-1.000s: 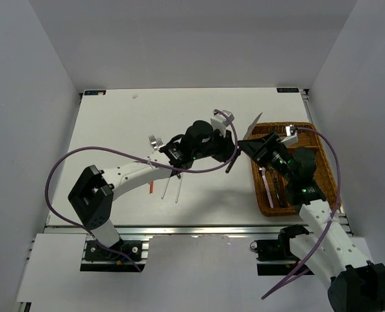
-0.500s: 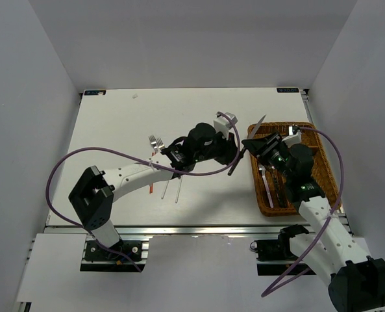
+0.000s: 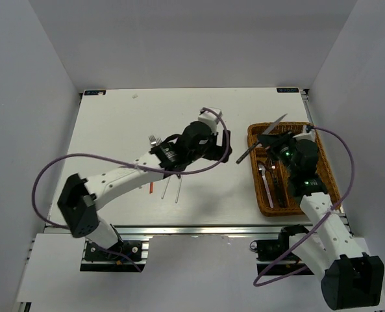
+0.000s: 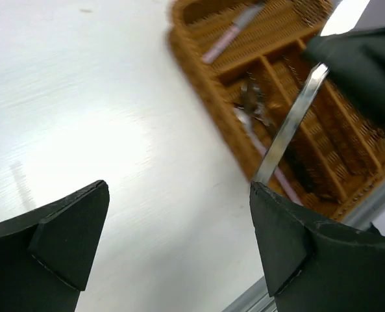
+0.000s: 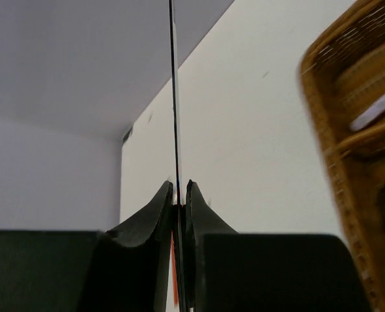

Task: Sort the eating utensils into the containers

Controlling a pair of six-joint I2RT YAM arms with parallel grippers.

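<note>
My right gripper [image 3: 269, 138] is shut on a silver knife [image 3: 280, 120], which it holds slanted in the air over the left end of the brown wicker tray [image 3: 254, 177]. The right wrist view shows the knife [image 5: 174, 97] edge-on, pinched between the jaws of that gripper [image 5: 178, 186]. To the left of the knife, my left gripper [image 3: 226, 146] stands wide open and holds nothing. In its own view the left gripper [image 4: 178, 195] frames bare table, with the knife [image 4: 289, 123] beyond. Two forks [image 3: 155, 140] and chopsticks [image 3: 168, 188] lie on the table under the left arm.
The tray [image 4: 198, 71] holds a pink-handled knife [image 4: 228, 36] in its crosswise section and several utensils [image 3: 270, 185] in the lengthwise ones. The tray sits at the table's right edge. White walls enclose the table on the left, right and back.
The left gripper opened, let go of the knife and drew back to the left. The right gripper closed on the knife and carried it right, over the tray.
</note>
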